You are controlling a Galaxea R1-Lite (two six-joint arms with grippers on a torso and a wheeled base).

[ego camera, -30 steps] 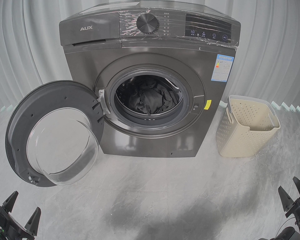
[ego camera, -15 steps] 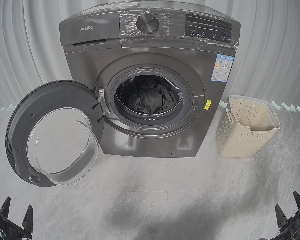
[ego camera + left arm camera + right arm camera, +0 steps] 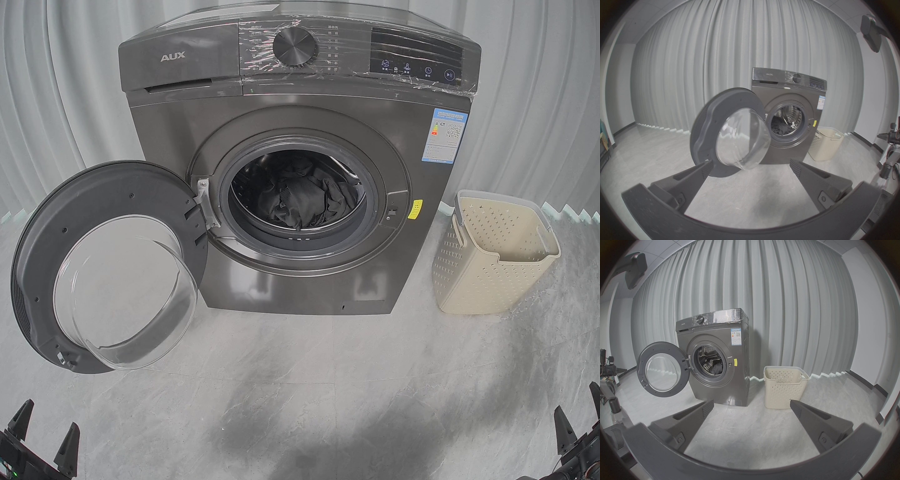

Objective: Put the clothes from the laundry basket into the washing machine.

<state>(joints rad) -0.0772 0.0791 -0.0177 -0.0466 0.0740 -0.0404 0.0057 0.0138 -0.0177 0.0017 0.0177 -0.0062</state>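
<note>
A grey washing machine (image 3: pixel 300 81) stands ahead with its round door (image 3: pixel 109 265) swung wide to the left. Dark clothes (image 3: pixel 300 194) lie inside the drum, and the clothes (image 3: pixel 716 367) also show in the right wrist view. A beige laundry basket (image 3: pixel 494 256) stands on the floor to the right of the machine, with nothing showing inside it. My left gripper (image 3: pixel 45 431) is low at the near left, open and holding nothing. My right gripper (image 3: pixel 578 415) is low at the near right, also open with nothing in it.
The open door (image 3: pixel 731 134) juts out over the floor at the left front of the machine. Pale curtains (image 3: pixel 537 106) hang behind. Grey marbled floor (image 3: pixel 325 387) lies between me and the machine.
Both grippers have sunk lower toward the near edge over the second. Machine, clothes and basket have not moved.
</note>
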